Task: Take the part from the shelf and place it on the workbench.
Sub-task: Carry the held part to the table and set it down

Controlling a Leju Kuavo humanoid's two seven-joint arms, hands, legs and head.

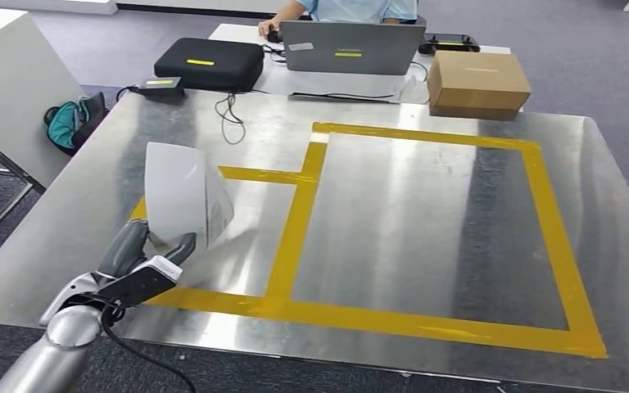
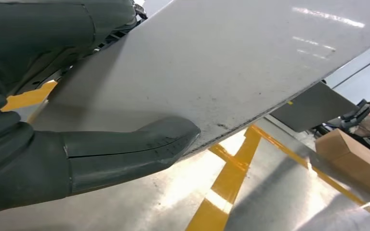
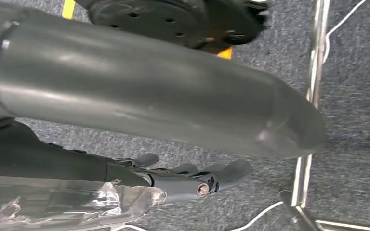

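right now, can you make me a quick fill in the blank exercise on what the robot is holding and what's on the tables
1. The left robot hand holds a ____ part over the metal workbench.
2. The tape marking rectangles on the workbench is ____.
3. Beyond the workbench, a cardboard box sits to the right of an open ____.

Missing words: white; yellow; laptop

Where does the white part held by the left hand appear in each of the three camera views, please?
Head view: the white part sits left of centre, held above the workbench by the left hand.
Left wrist view: it spans the upper middle, with the thumb pressed on it.
Right wrist view: not in it; that camera looks at the carpet.
Shared landmark: the yellow tape and the cardboard box.
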